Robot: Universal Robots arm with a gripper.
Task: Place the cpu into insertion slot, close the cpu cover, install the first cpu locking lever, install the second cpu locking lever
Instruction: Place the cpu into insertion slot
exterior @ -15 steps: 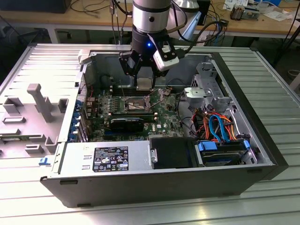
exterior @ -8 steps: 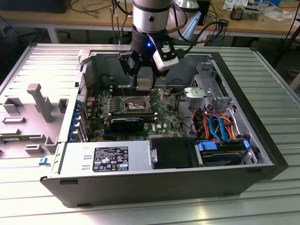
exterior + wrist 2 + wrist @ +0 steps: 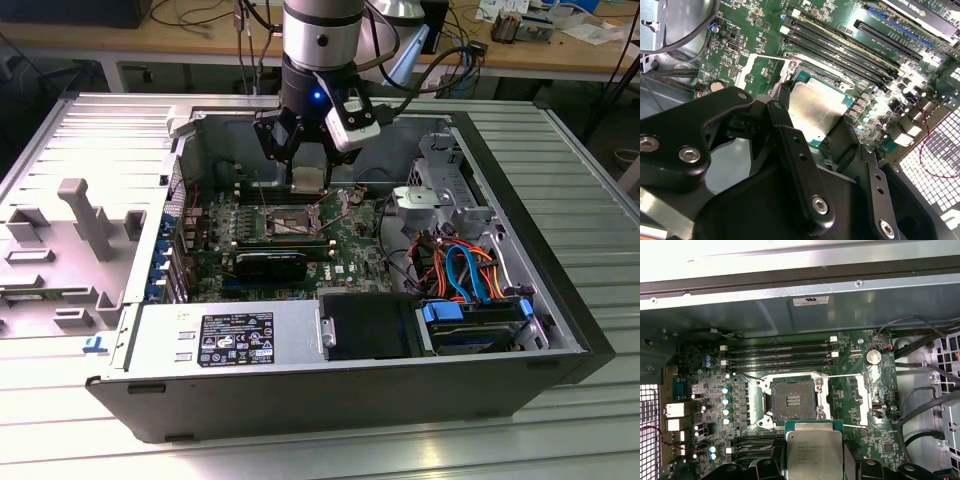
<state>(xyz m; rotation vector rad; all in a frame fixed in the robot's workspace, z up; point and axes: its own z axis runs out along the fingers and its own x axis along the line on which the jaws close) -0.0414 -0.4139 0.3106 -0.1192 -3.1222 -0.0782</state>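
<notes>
My gripper [image 3: 306, 172] hangs inside the open computer case, shut on the cpu [image 3: 307, 183], a flat silver-topped square chip. The cpu [image 3: 813, 447] is held level between the two black fingers [image 3: 790, 145], just above the motherboard and to one side of the insertion slot [image 3: 793, 401]. The insertion slot [image 3: 293, 218] is a dark square socket with nothing in it. The cpu cover [image 3: 869, 395], a thin metal frame, lies flipped open beside the socket. Thin wire locking levers [image 3: 747, 377] stand released around the socket.
Long memory slots [image 3: 780, 352] run along both sides of the socket. A black graphics card [image 3: 270, 265] sits beyond them on one side. The power supply [image 3: 225, 335], drive bay with coloured cables [image 3: 460, 270] and the case walls [image 3: 190, 150] hem in the board.
</notes>
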